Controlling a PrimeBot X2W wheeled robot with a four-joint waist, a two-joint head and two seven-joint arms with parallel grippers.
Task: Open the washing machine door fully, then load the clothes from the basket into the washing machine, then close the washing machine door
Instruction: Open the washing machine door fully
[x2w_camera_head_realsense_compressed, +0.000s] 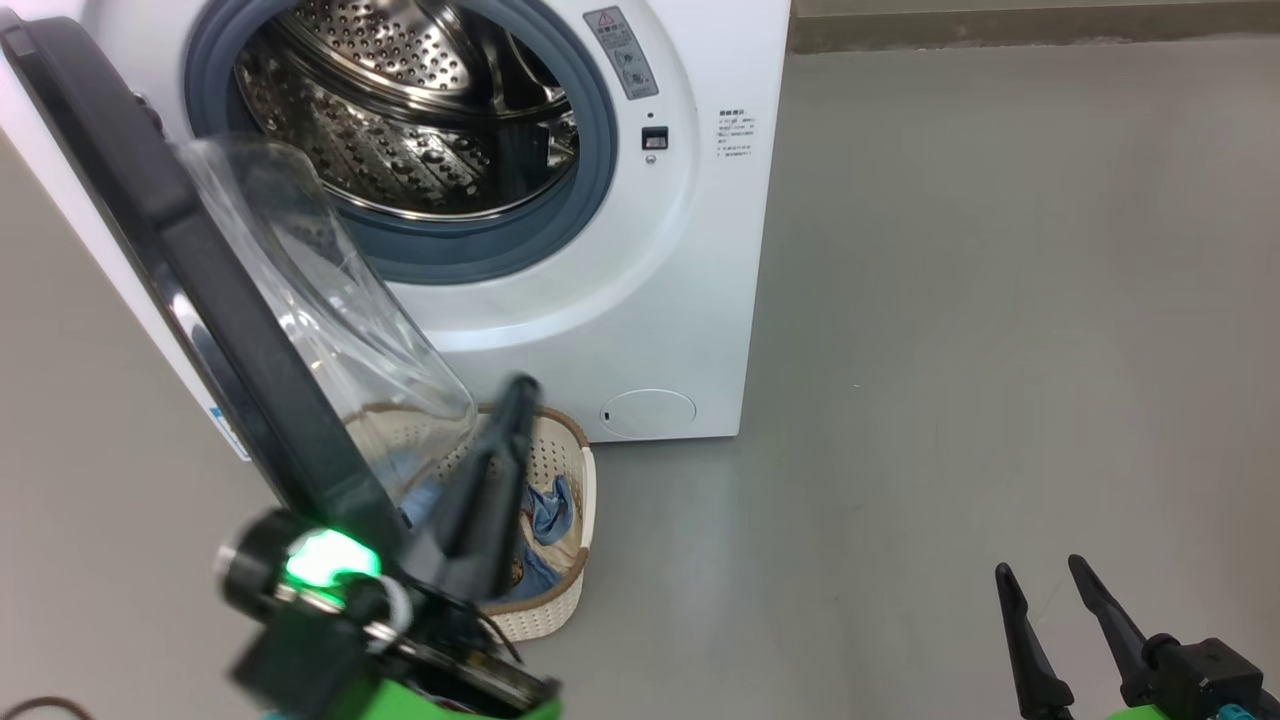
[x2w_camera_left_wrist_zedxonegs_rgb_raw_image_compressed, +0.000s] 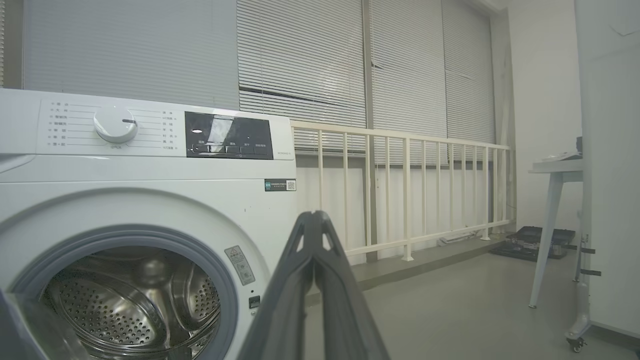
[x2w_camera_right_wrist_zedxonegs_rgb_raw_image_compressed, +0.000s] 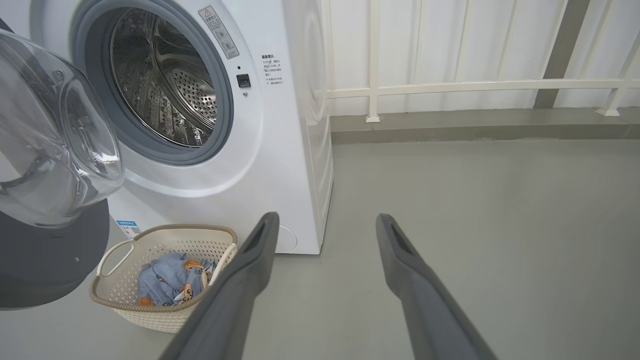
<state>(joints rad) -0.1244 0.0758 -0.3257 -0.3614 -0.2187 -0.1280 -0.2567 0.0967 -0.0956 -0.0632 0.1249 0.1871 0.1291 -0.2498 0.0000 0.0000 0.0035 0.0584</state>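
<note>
The washing machine (x2w_camera_head_realsense_compressed: 620, 300) stands with its steel drum (x2w_camera_head_realsense_compressed: 400, 110) exposed. The washing machine door (x2w_camera_head_realsense_compressed: 200, 300) is swung out to the left, its clear glass bowl (x2w_camera_head_realsense_compressed: 340, 310) bulging over the basket (x2w_camera_head_realsense_compressed: 575, 590). The basket sits on the floor against the machine's front and holds the light-blue clothes (x2w_camera_head_realsense_compressed: 550, 515). My left gripper (x2w_camera_head_realsense_compressed: 520, 385) is shut on nothing, raised in front of the basket beside the glass bowl. My right gripper (x2w_camera_head_realsense_compressed: 1040, 570) is open and empty, well to the right over bare floor. In the right wrist view the basket (x2w_camera_right_wrist_zedxonegs_rgb_raw_image_compressed: 150, 317) and clothes (x2w_camera_right_wrist_zedxonegs_rgb_raw_image_compressed: 167, 280) lie left of the right gripper (x2w_camera_right_wrist_zedxonegs_rgb_raw_image_compressed: 326, 220).
A white railing (x2w_camera_left_wrist_zedxonegs_rgb_raw_image_compressed: 400, 145) and window blinds (x2w_camera_left_wrist_zedxonegs_rgb_raw_image_compressed: 350, 60) run behind the machine. A pale table leg (x2w_camera_left_wrist_zedxonegs_rgb_raw_image_compressed: 545, 240) and a dark case (x2w_camera_left_wrist_zedxonegs_rgb_raw_image_compressed: 530, 242) on the floor stand at the far right. Grey floor (x2w_camera_head_realsense_compressed: 1000, 300) stretches to the machine's right.
</note>
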